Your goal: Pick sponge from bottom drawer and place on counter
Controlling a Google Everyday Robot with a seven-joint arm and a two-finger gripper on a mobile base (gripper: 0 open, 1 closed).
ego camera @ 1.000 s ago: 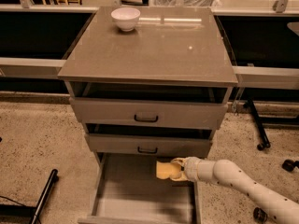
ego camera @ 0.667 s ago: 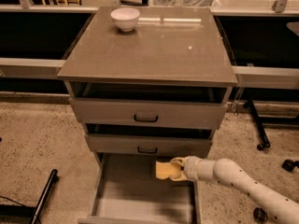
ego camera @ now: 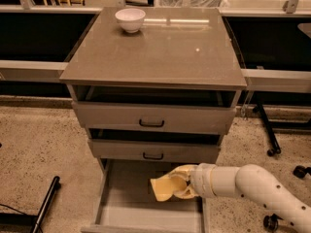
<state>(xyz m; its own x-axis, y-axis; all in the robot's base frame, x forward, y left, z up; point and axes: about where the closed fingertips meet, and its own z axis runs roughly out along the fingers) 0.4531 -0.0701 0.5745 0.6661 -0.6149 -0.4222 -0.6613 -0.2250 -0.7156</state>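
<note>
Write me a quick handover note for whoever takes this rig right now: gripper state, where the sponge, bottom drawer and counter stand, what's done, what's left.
The gripper is over the right side of the open bottom drawer, shut on the sponge.
The sponge is in the gripper, lifted clear of the drawer's floor.
The counter has a white bowl at back left.
Done: drawer open, sponge grasped.
Left: lift it out, set it on the counter.

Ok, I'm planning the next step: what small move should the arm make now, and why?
Probably lift up and outward: the gripper holds the yellow-tan wavy sponge over the open grey bottom drawer, well below the glossy grey-brown counter.
</note>
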